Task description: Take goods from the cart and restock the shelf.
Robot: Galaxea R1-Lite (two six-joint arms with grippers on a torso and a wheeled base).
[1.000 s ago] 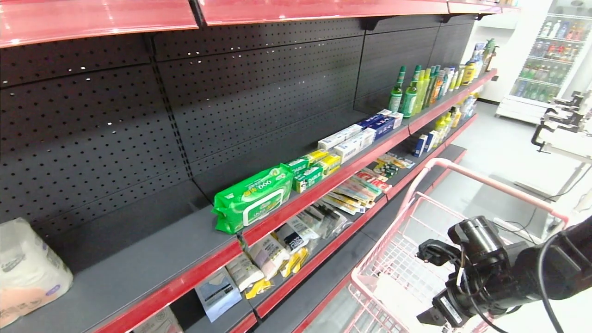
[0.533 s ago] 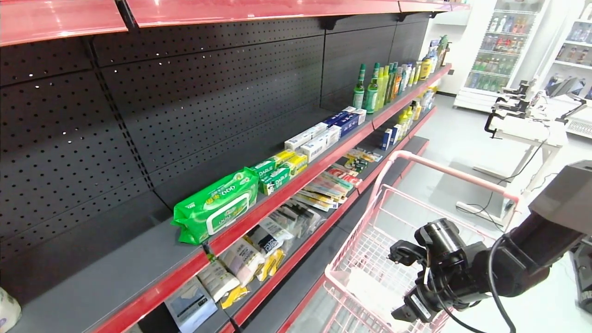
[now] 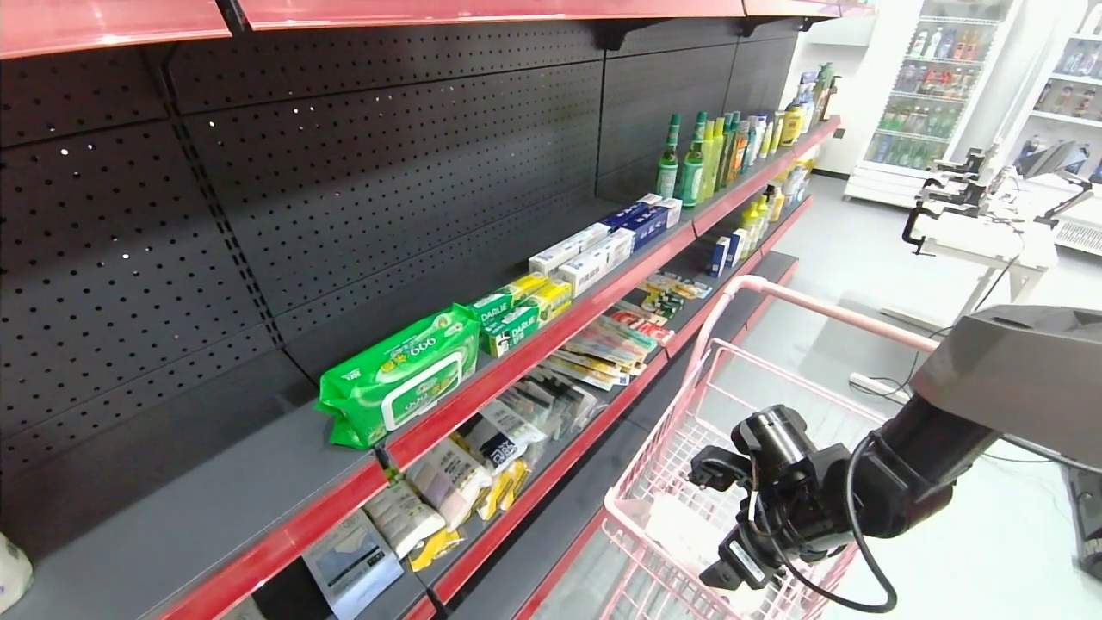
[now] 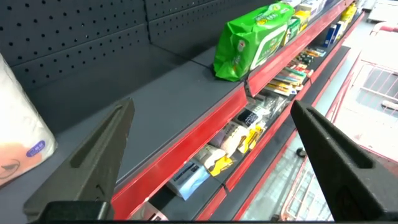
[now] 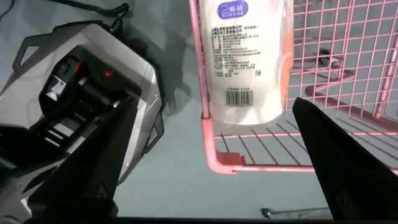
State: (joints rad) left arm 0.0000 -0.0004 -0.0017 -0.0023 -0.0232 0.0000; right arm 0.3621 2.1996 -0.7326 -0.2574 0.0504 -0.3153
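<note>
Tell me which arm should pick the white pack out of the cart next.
Right. The right gripper hangs open over the cart's edge, with the white pack lying just below it. The left gripper is open too, but faces the shelf near the green pack, away from the cart.

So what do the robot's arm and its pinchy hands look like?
The right arm is black and rounded, with a boxy grey part higher up and black cables looping beside it. The right gripper is black with a small white sticker. The left gripper and the right one each have two dark, flat, wedge-shaped fingers.
</note>
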